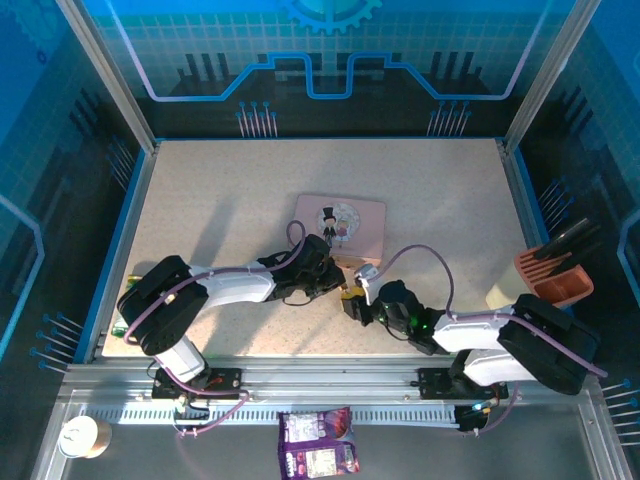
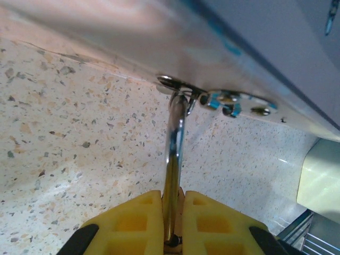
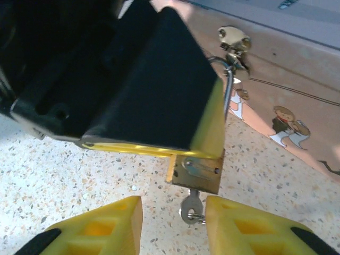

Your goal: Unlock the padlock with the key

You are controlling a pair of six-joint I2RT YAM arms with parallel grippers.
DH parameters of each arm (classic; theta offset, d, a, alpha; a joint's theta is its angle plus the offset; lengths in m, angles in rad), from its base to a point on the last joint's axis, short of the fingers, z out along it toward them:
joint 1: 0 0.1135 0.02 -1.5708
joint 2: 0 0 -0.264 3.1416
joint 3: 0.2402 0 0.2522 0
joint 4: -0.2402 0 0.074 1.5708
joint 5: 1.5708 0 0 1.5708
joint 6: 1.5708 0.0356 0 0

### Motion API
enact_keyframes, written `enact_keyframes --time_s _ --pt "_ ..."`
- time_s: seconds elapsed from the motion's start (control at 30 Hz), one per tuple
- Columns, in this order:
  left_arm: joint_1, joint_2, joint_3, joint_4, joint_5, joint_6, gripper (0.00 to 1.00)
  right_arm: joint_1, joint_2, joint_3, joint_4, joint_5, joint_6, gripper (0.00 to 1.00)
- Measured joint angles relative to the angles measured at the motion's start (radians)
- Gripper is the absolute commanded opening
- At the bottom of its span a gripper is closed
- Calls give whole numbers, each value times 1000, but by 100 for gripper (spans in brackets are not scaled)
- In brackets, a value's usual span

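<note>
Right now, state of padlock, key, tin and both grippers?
pink tin: lid shut.
padlock: hanging on the tin's hasp.
key: in the padlock's keyhole, ungripped.
left gripper: shut on padlock.
right gripper: open around key.

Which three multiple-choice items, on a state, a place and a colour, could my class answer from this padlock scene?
1. The left hand is: A wide open; B shut on nothing; C shut on the shackle of the padlock.
2. The key is: A in the left hand; B between the right hand's fingers, by the padlock's body; C at the table's far edge.
3. The padlock's body is: A brass-gold; B pink; C blue.
C: its yellow fingers pinch the silver shackle. B: the right wrist view shows it there. A: it shines gold.
</note>
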Motion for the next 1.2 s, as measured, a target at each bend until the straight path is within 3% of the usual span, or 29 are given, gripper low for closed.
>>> enact_keyframes --time_s 0.23,0.73,0.9,1.2 --pt "2 -4 1 -6 2 0 0 19 98 29 4 44 -62 27" --pt "12 -14 -3 -9 -3 -26 0 20 134 86 -30 92 -40 4" --pt "12 -14 -8 -2 -10 -26 0 -19 145 81 -2 22 41 0" --pt "12 -14 -16 -5 -31 -26 4 -88 296 21 296 -137 264 0"
